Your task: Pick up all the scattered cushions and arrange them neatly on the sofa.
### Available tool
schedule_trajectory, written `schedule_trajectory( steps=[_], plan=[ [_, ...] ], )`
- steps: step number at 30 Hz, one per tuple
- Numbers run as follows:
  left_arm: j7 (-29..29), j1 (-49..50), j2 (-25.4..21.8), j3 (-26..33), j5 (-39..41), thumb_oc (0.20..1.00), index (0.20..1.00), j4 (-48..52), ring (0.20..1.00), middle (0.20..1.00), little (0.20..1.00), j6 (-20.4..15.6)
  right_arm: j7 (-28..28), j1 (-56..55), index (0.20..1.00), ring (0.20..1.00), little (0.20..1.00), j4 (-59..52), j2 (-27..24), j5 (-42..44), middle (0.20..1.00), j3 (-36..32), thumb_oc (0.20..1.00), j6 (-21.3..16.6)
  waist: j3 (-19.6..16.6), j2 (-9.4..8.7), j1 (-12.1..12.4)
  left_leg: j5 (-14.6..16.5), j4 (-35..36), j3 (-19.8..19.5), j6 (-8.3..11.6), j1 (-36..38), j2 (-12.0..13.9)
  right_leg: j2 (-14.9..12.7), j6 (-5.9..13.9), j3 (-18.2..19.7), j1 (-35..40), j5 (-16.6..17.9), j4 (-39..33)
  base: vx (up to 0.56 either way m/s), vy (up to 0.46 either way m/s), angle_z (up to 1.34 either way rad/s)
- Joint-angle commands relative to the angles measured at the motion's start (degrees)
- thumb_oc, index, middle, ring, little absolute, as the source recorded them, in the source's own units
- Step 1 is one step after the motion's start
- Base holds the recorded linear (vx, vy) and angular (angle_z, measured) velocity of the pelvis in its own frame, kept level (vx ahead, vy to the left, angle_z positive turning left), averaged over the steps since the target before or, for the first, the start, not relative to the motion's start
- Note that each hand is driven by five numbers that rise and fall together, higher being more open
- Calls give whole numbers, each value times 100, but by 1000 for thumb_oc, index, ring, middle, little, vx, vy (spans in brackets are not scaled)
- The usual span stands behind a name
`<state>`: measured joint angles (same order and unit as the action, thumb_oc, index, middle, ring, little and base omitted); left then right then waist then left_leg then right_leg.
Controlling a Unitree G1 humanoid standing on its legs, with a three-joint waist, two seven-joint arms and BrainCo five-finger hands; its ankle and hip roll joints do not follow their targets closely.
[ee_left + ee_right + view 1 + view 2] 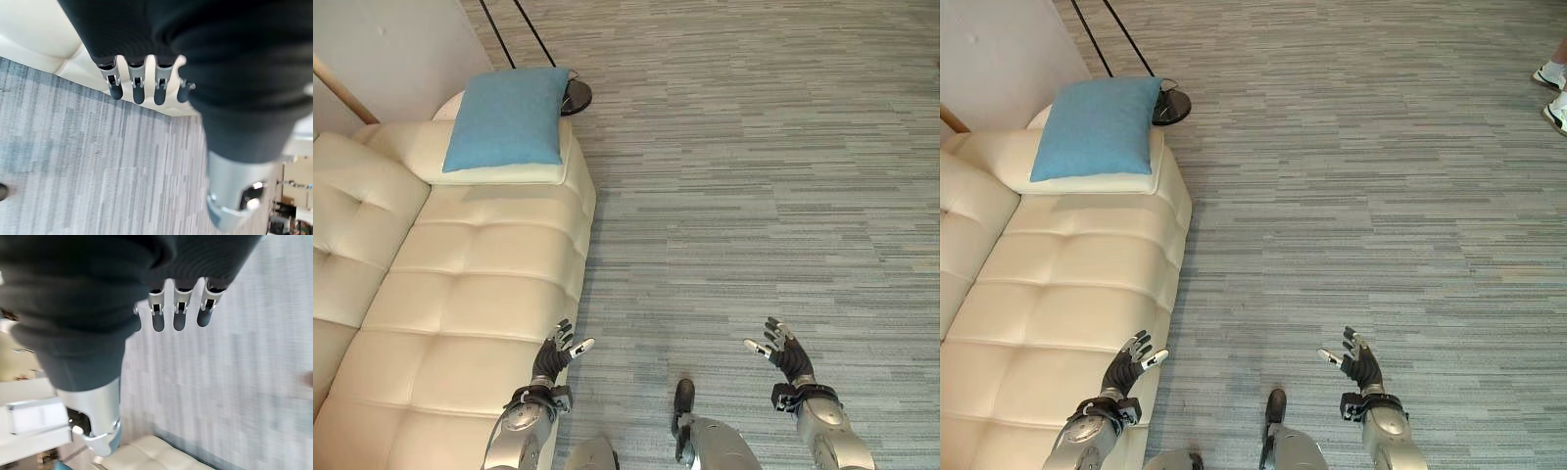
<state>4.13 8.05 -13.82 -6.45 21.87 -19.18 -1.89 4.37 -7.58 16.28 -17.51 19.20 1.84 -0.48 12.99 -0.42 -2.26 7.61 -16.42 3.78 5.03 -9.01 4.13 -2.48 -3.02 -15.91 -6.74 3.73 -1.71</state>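
Note:
A blue cushion (507,118) lies flat on the cream sofa's (470,294) far armrest end, tilted a little. My left hand (554,354) hovers over the sofa's front edge near me, fingers straight and spread, holding nothing. My right hand (785,352) is raised over the grey carpet, well right of the sofa, also open and empty. In the left wrist view the fingertips (138,93) point past the sofa edge (44,39). In the right wrist view the fingertips (179,321) hang over bare carpet.
A floor lamp's round dark base (576,96) and thin poles stand just behind the blue cushion. A person's white shoes (1552,93) show at the far right edge. Striped grey carpet (754,196) stretches right of the sofa. A wall (391,49) stands behind the sofa.

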Motion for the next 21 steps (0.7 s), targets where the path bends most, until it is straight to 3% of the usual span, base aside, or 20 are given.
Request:
schedule_trajectory(
  steps=[1, 3, 4, 7, 10, 13, 16, 17, 18, 19, 21],
  plan=[
    [40, -39, -251, 161, 99, 1000, 1000, 209, 1000, 1000, 1000, -168, -17, -27, 1000, 1000, 1000, -266, -41, 94, 1000, -37, 1000, -217, -29, -68, 79, -163, 432, 13, -240, -62, -169, -280, 643, 152, 621, -1094, 232, 177, 41, -10],
    [66, -39, -230, 154, 74, 1000, 1000, 192, 1000, 1000, 1000, -165, 19, -17, 1000, 1000, 1000, -231, -65, 64, 1000, -12, 1000, -220, 31, -26, 193, -716, 966, -23, -157, -335, -85, -193, 641, 178, 853, -1224, 147, 295, 68, -26],
    [71, -43, -241, 165, 40, 1000, 1000, 201, 1000, 1000, 1000, -167, 45, -12, 1000, 1000, 1000, -211, -74, 44, 1000, -14, 1000, -226, 59, -17, 256, -844, 1227, 13, -130, -489, -50, -170, 651, 199, 980, -1299, 104, 306, 79, -18],
    [7, -12, -294, 203, -117, 1000, 1000, 294, 1000, 1000, 1000, -198, 52, -24, 1000, 1000, 1000, -201, -87, -101, 1000, -18, 1000, -187, 25, -2, 383, -1117, 1780, 205, -81, -672, 54, -135, 721, 274, 1324, -1473, 73, 371, 143, 0],
    [-19, 47, -331, 240, -167, 1000, 1000, 376, 1000, 1000, 1000, -204, -3, -65, 1000, 1000, 1000, -232, -60, -175, 1000, -29, 1000, -192, -65, -27, 406, -1267, 1649, 146, -130, -637, 20, -198, 782, 316, 1478, -1516, 111, 397, 175, -27],
    [-67, 108, -463, 228, -266, 1000, 1000, 499, 1000, 1000, 1000, -183, -33, -52, 1000, 1000, 1000, -190, 119, -372, 1000, -63, 1000, -140, -224, -261, 426, -880, 1261, 189, -425, -483, -284, -607, 1075, 595, 1328, -1421, 952, 515, 305, -29],
    [-57, 96, -551, 159, -349, 1000, 1000, 561, 1000, 1000, 1000, -194, 2, -92, 1000, 1000, 1000, -244, 227, -298, 1000, -177, 1000, -138, -238, -215, 310, -674, 1351, 161, -657, -128, -494, -828, 1250, 779, 869, -854, 2159, 217, 193, -6],
    [-57, 94, -549, 158, -349, 1000, 1000, 561, 1000, 1000, 1000, -194, 2, -91, 1000, 1000, 1000, -245, 226, -299, 1000, -178, 1000, -138, -250, -202, 315, -686, 1356, 162, -656, -144, -480, -814, 1247, 782, 853, -835, 2148, 262, 182, 36],
    [-72, 64, -588, 91, -401, 1000, 1000, 558, 1000, 1000, 1000, -182, 40, -164, 1000, 1000, 1000, -281, 296, -217, 1000, -261, 1000, -168, -227, -116, 181, -550, 1478, 98, -756, 189, -597, -850, 1243, 920, 563, -404, 2804, 404, 211, 37],
    [-97, 13, -598, 38, -413, 1000, 1000, 653, 1000, 1000, 1000, -191, 46, -199, 1000, 1000, 1000, -364, 318, -194, 1000, -298, 1000, -190, -185, 51, 54, -449, 1591, 9, -797, 474, -568, -681, 1099, 1005, 98, -435, 2951, 506, 219, 36],
    [-103, -15, -608, 28, -384, 1000, 1000, 704, 1000, 1000, 1000, -195, 65, -182, 1000, 1000, 1000, -358, 302, -190, 1000, -307, 1000, -184, -128, 99, -10, -352, 1644, -1, -794, 672, -557, -662, 1039, 828, -118, -626, 2658, 330, 51, 36]
  ],
)
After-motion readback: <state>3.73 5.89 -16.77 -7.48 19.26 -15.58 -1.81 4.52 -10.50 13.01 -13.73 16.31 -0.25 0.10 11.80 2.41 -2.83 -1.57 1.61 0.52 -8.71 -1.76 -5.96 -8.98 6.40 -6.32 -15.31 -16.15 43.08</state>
